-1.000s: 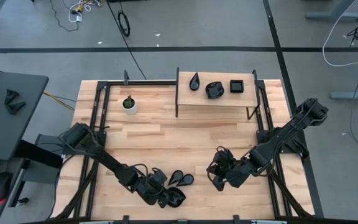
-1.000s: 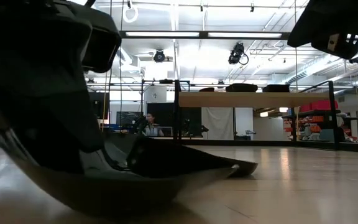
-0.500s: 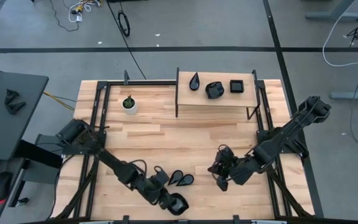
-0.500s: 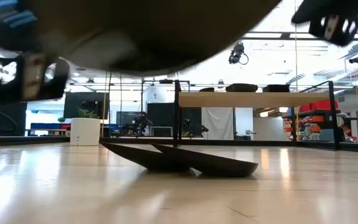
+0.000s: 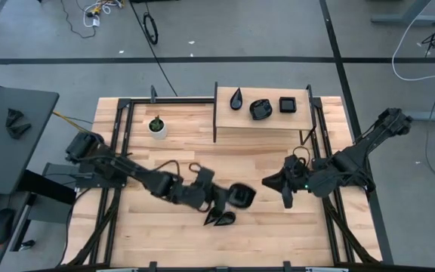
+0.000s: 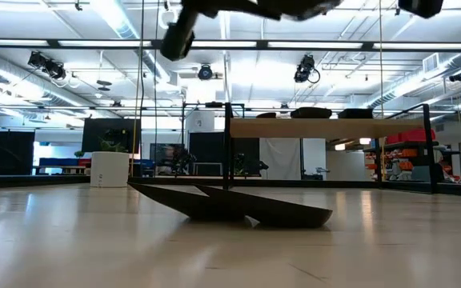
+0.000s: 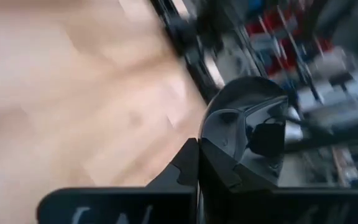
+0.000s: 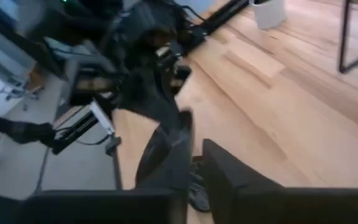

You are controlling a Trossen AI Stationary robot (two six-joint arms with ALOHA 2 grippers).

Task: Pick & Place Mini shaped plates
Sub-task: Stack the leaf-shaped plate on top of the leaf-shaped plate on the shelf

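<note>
Two overlapping black plates (image 6: 230, 206) lie on the wooden tabletop (image 6: 374, 240); a white pot (image 6: 109, 169) stands far behind.

- A wooden table (image 5: 202, 162) of pale butcher-block planks, with a black metal frame along its sides and far edge.
- Two teardrop plates (image 5: 220, 218) lie overlapping on the near-middle boards; in the low view (image 6: 230, 206) they lean against each other.
- A small white pot (image 5: 157, 127) with a green plant stands near the far left corner.
- A raised shelf (image 5: 263, 117) at the far edge carries a teardrop plate (image 5: 236, 98), a rounded plate (image 5: 260, 109) and a square plate (image 5: 288, 104).
</note>
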